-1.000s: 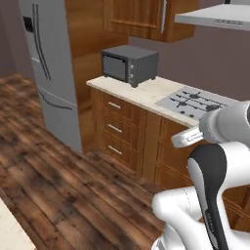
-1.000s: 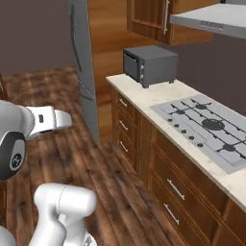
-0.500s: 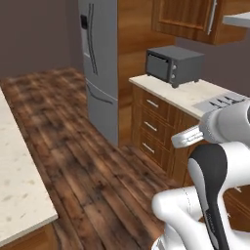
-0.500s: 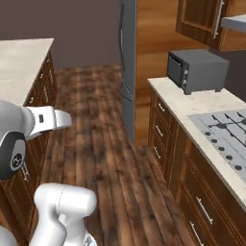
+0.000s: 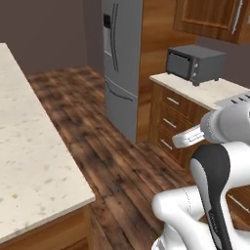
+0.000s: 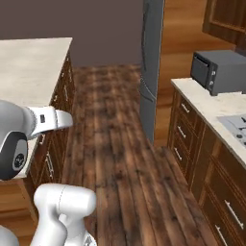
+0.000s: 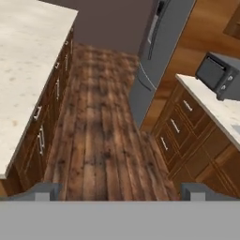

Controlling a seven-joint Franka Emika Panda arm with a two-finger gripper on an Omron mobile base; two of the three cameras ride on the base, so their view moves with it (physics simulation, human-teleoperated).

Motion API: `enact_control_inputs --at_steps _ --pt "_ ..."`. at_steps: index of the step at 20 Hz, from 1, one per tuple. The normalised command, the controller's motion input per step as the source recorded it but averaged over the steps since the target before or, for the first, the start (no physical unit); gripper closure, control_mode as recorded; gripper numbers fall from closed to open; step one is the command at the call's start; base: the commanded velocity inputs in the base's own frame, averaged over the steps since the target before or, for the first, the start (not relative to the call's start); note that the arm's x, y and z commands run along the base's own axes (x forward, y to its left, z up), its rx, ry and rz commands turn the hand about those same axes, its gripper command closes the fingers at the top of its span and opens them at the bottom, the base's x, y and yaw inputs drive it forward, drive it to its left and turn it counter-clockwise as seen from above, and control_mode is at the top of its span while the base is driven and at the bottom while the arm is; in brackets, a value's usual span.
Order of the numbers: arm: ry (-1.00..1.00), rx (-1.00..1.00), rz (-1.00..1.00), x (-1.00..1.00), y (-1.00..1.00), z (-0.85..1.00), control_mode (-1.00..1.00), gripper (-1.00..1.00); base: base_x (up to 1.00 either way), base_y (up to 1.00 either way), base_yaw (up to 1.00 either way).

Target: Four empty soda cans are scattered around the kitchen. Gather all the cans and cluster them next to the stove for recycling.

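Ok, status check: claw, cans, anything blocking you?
Claw open, empty. No soda cans in sight; stove edge at right, past the toaster oven. Floor aisle between island and cabinets looks passable.

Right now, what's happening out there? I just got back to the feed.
The arm is carrying nothing: its pincer is open and empty, pointing down the wooden floor between the island counter and the cabinet run. The fridge stands ahead, with the toaster oven on the counter beside it and a corner of the stove at the right edge of the right base view. I can't spot a soda can at the moment.
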Motion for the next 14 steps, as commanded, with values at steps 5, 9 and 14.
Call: enact_control_inputs --at_steps 5,9,14 --pt "0.0 0.0 0.0 0.0 0.0 0.0 1.0 -1.0 0.0 0.96 0.02" --pt "0.0 0.0 0.0 0.0 0.0 0.0 1.0 -1.0 -0.03 1.0 0.03" --pt "0.0 0.0 0.0 0.0 0.0 0.0 1.0 -1.0 -0.03 1.0 0.05"
